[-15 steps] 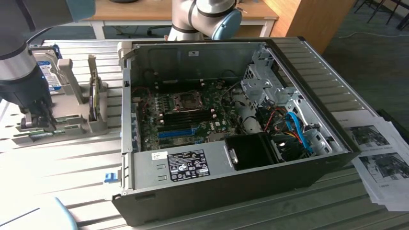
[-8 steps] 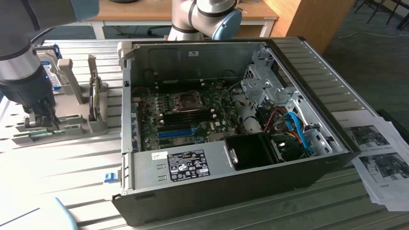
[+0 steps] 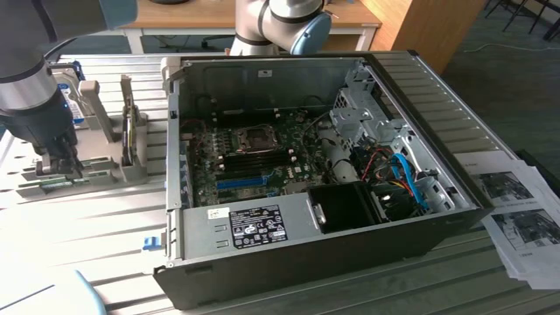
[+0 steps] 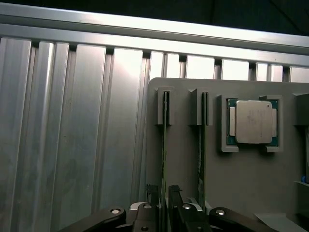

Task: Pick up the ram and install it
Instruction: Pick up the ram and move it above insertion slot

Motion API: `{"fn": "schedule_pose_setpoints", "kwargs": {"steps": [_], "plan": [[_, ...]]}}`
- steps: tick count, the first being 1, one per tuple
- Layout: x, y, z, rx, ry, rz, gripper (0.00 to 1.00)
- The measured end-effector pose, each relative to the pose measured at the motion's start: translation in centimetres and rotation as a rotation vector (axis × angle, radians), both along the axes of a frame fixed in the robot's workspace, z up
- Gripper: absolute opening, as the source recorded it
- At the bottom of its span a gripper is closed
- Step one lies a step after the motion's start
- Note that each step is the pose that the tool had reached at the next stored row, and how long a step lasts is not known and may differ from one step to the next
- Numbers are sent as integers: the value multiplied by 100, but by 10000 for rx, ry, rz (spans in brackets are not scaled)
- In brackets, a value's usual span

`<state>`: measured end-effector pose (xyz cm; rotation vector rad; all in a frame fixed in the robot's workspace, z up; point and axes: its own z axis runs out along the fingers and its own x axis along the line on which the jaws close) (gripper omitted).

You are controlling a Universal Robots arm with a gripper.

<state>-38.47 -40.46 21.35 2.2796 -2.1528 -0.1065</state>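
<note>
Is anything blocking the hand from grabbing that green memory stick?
Nothing visible is. The hand is open and straddles the ram, one finger on each side, where it stands on edge in the holder. The second stick stands apart in its own slot.

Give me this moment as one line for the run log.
stage: pickup | gripper: open, straddling ram | ram: on edge in grey holder | computer case: open

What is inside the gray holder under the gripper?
A ram stick and a second stick stand on edge in slots of the gray holder; a processor chip lies in its square recess. The gripper covers the first stick's one end.
</note>
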Motion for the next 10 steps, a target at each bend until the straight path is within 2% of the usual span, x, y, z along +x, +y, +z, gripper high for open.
{"fn": "schedule_pose_setpoints", "kwargs": {"steps": [10], "plan": [[4,0,-54,7,0,0,22]]}}
